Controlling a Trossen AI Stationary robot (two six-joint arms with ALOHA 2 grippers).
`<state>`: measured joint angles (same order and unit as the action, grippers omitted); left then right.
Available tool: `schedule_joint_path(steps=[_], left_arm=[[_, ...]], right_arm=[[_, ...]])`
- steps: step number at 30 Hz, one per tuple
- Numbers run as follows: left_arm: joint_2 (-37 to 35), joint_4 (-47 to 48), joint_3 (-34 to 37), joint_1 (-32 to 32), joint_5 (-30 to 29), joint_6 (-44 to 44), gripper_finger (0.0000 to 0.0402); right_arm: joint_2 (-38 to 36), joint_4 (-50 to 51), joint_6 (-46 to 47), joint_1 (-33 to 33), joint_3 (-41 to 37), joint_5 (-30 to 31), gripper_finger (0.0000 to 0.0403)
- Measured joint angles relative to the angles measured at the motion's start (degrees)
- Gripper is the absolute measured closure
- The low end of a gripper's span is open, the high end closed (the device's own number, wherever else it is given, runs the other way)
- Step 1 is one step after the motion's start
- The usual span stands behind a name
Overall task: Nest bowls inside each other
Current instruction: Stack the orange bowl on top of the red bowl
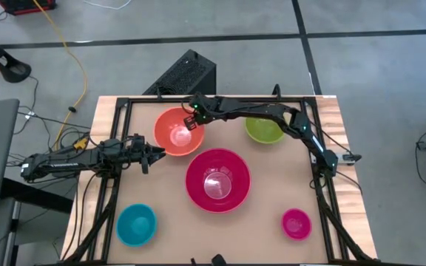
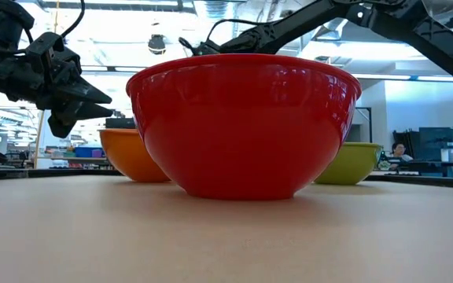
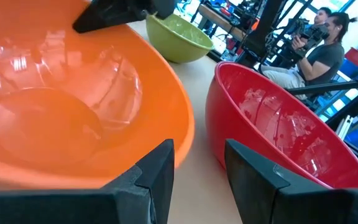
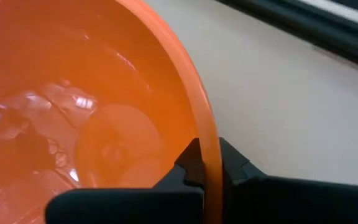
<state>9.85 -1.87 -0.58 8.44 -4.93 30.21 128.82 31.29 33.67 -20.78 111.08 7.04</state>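
Five bowls stand on their bases on the table: an orange bowl (image 1: 176,133) at the far left, a large red bowl (image 1: 217,179) in the middle, a green bowl (image 1: 263,130) at the far right, a light blue bowl (image 1: 136,224) near left and a small magenta bowl (image 1: 296,223) near right. My right gripper (image 1: 194,120) is shut on the orange bowl's far right rim. My left gripper (image 1: 154,153) stands open and level just off the orange bowl's near left side, touching nothing. My right gripper pinches the orange bowl's rim (image 4: 209,140) on its far right side, one finger (image 4: 188,163) inside the bowl and the other outside. The fingers slant down from the table's far right. The bowl sits upright with its base on the table.
The black frame (image 1: 124,103) runs along the table's far and side edges. A person sits beyond the table in the left wrist view (image 3: 319,53). Bare tabletop lies between the blue and magenta bowls (image 1: 220,236).
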Motion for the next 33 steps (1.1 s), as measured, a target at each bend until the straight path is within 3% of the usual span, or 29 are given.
schedule_joint_path(steps=[4, 15, 20, 24, 33], left_arm=[[0.0, 0.0, 0.0, 0.0, 0.0, 0.0, 0.0272], [0.0, 0.0, 0.0, 0.0, 0.0, 0.0, 0.0272], [0.0, 0.0, 0.0, 0.0, 0.0, 0.0, 0.0272], [0.0, 0.0, 0.0, 0.0, 0.0, 0.0, 0.0272], [0.0, 0.0, 0.0, 0.0, 0.0, 0.0, 0.0272]], right_arm=[[-0.9, 0.4, 0.8, -1.5, 0.0, 0.4, 0.0372], [-8.7, 2.9, 0.8, -7.6, 0.2, 0.2, 0.0388], [-13.8, 6.3, -1.2, -9.8, 0.3, -2.9, 0.0388], [-18.6, 12.3, -4.3, -9.6, 0.3, -3.1, 0.0389], [-29.0, 27.7, -9.6, -4.0, 0.3, -9.9, 0.0387]])
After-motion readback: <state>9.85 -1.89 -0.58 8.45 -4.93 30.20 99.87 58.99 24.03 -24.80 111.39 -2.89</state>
